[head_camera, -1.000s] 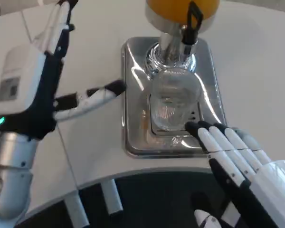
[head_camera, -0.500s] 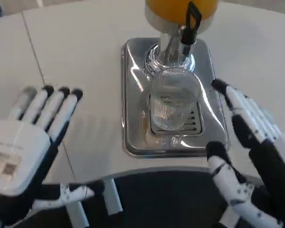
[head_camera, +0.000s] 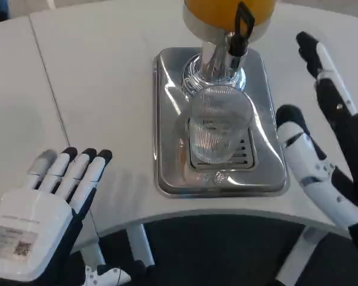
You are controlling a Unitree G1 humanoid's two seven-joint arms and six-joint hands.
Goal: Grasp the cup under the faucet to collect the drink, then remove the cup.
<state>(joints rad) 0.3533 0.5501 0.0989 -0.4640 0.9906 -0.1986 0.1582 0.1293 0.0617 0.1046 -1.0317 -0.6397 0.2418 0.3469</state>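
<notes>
A clear ribbed glass cup (head_camera: 217, 127) stands upright on the silver drip tray (head_camera: 167, 161), right below the black-handled faucet (head_camera: 240, 31) of the orange drink dispenser (head_camera: 227, 11). The cup looks empty. My right hand (head_camera: 325, 143) hovers to the right of the tray, fingers spread and palm turned toward the cup, a short gap from it. My left hand (head_camera: 45, 220) sits low at the near left over the table, fingers straight and apart, holding nothing.
The white table (head_camera: 101, 77) has a seam running down its left part. Its curved front edge passes just below the tray, with dark floor and white legs (head_camera: 140, 247) beyond it.
My right hand has lifted and swung farther from me along the tray's right side. My left hand has sunk lower and nearer. The cup has not moved.
</notes>
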